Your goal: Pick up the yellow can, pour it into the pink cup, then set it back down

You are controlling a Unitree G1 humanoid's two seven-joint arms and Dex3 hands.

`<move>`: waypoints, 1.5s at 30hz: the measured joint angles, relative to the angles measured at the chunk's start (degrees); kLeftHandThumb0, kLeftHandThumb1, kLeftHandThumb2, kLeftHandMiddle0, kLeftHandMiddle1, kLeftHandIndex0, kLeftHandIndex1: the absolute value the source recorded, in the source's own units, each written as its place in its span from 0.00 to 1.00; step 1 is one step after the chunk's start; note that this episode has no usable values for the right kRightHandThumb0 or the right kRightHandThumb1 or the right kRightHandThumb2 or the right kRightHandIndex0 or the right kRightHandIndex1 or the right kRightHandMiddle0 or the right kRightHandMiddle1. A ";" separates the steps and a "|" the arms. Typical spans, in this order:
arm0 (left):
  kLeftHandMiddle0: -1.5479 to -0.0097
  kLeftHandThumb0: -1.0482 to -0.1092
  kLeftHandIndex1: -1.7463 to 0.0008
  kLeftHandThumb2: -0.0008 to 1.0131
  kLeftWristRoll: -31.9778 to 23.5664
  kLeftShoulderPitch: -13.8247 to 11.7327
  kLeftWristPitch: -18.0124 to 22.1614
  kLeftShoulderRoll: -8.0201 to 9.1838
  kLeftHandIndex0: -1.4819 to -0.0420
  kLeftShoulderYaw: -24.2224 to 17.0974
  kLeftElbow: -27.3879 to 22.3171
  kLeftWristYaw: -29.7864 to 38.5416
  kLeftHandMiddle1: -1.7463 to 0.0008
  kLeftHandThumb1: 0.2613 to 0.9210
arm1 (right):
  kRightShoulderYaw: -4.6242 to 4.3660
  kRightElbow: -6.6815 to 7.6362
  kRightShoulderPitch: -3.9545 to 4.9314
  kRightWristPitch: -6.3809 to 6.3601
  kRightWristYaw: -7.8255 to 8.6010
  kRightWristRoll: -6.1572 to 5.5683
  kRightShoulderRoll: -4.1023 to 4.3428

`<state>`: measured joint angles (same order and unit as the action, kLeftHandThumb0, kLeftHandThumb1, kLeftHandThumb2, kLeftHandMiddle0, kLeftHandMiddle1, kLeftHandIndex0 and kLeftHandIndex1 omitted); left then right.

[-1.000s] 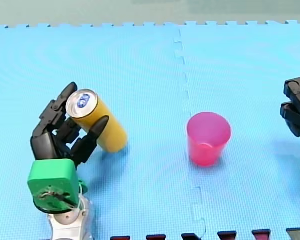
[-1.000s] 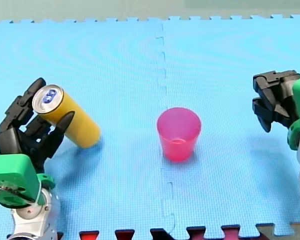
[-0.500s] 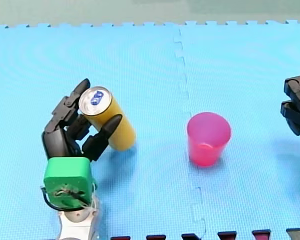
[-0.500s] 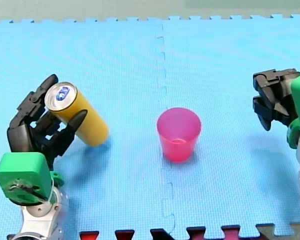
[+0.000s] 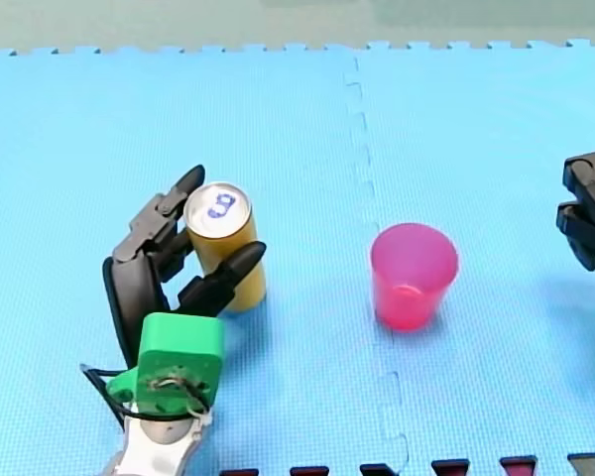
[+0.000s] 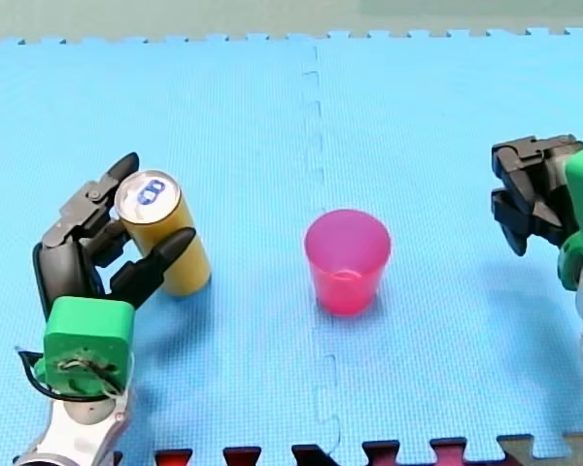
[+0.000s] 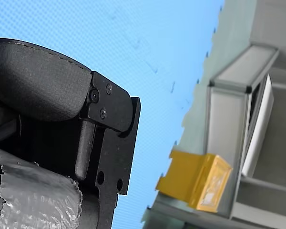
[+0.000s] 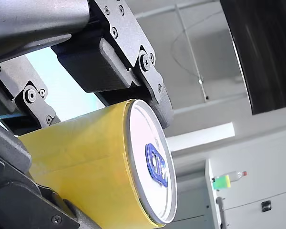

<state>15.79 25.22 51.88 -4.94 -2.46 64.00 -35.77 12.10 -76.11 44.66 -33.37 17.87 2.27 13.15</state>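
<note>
The yellow can (image 5: 221, 243) stands nearly upright on the left part of the blue mat, its silver top (image 5: 218, 206) facing up. My left hand (image 5: 223, 213) is shut on it, with fingers behind it and the thumb (image 5: 228, 278) across its front. The second wrist view shows the same can (image 8: 86, 162) between the black fingers. I cannot tell whether its base touches the mat. The pink cup (image 5: 413, 275) stands upright to the right of the can, well apart from it. My right hand (image 6: 525, 199) hangs at the right edge, holding nothing.
The blue foam mat (image 5: 278, 119) covers the whole surface, with a seam (image 5: 362, 129) running back through the middle. Dark and red tile tabs (image 6: 272, 454) line the front edge. Beyond the mat, the first wrist view shows a yellow box (image 7: 200, 181) by a grey cabinet (image 7: 233, 143).
My left hand has carried the can to the right, toward the cup, and tipped it from a strong lean to nearly upright. The cup and right hand have not moved.
</note>
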 measured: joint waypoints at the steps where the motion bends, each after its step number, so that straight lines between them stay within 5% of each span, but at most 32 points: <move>1: 0.19 0.75 1.00 0.00 0.21 0.00 -0.28 0.13 0.21 0.34 0.11 -0.22 1.00 0.82 | 0.04 0.00 -0.01 0.03 0.11 -0.02 0.00; 12: 0.21 0.75 1.00 0.00 1.68 0.27 -2.06 0.96 0.21 2.78 0.35 -2.07 1.00 0.82 | 0.51 -0.03 -0.04 0.29 0.60 -0.43 0.02; 26: 0.23 0.75 1.00 0.00 -2.85 0.35 -6.53 0.26 0.21 2.48 -1.11 1.89 1.00 0.83 | 0.44 -0.01 -0.38 0.15 0.49 -0.45 0.40; 33: 0.33 0.74 1.00 0.00 -6.39 0.47 -5.13 -0.25 0.35 1.33 0.37 6.83 1.00 0.83 | 0.28 -0.03 -0.41 0.09 -1.24 0.03 0.51; 35: 0.46 0.67 1.00 0.00 -7.95 0.62 -5.21 -0.45 0.44 0.72 0.84 9.20 1.00 0.78 | 0.35 -0.04 -0.41 0.04 -1.50 0.02 0.51; 37: 0.61 0.43 1.00 0.00 -9.19 0.98 -6.49 -0.53 0.58 0.25 1.35 11.53 1.00 0.71 | 0.39 -0.04 -0.42 -0.15 -1.59 0.02 0.50; 40: 0.69 0.12 1.00 0.01 -9.26 1.11 -10.01 -0.08 0.72 0.21 2.80 14.19 1.00 0.74 | 0.41 -0.08 -0.48 -0.50 -1.60 0.06 0.54; 45: 0.75 0.00 1.00 0.03 -3.92 1.41 -11.75 2.78 0.81 3.01 3.70 11.64 1.00 0.86 | 0.46 -0.17 -0.55 -0.88 -1.49 0.14 0.57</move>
<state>11.87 26.63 40.13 -2.16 0.55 67.70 -24.13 12.56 -76.27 44.11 -34.25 16.38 2.41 13.72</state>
